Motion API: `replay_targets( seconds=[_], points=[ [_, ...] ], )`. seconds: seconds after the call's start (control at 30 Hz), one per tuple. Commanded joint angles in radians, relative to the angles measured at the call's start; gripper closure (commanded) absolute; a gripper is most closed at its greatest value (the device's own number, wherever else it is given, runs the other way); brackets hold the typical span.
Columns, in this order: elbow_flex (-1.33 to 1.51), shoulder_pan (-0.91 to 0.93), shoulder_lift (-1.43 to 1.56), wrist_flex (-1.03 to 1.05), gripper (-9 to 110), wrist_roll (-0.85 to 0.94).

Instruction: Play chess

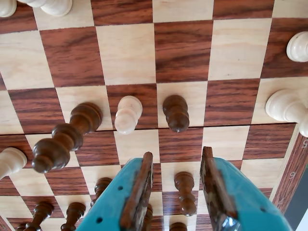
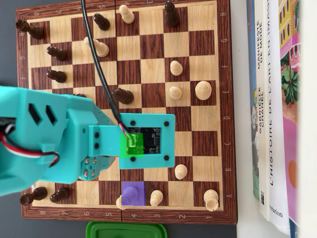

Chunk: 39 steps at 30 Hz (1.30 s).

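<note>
I see a wooden chessboard (image 2: 198, 42) with light and dark brown squares lying flat on the table. In the overhead view it fills most of the picture, and small letters and numbers run along its dark rim.

My teal arm (image 2: 44, 139) reaches in from the left of that view and covers the middle of the board. A black cable (image 2: 96, 64) runs across the board to a small circuit board on top of the arm. One square under the arm is marked bright green (image 2: 132, 145), and one square near the bottom rim is marked purple (image 2: 132, 192).

In the wrist view, my gripper (image 1: 175, 180) comes in from the bottom edge. Its two teal fingers (image 1: 130, 192) have brown pads. The jaws stand apart with a clear gap, and they hold nothing. A dark pawn (image 1: 185, 191) stands on the board in the gap between them, lower down, and I cannot tell if anything touches it.

Just past the fingertips stand a white pawn (image 1: 128, 113) and another dark pawn (image 1: 175, 112), side by side on next-door squares. A taller dark piece (image 1: 65, 137) stands to their left.

Light and dark pieces are spread over the board. Books (image 2: 277, 109) lie to the right of the board in the overhead view, and a green lid (image 2: 126, 229) sits just below it.
</note>
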<state>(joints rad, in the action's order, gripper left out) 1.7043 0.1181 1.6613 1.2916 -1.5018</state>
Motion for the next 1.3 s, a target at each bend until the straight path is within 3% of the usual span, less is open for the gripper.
replay_targets(
  seconds=[0.0, 1.27],
  points=[
    [-0.074, 0.009, -0.018, -0.011, 86, -0.003],
    [-0.127, 0.014, -0.195, -0.020, 86, 0.003]
  ],
)
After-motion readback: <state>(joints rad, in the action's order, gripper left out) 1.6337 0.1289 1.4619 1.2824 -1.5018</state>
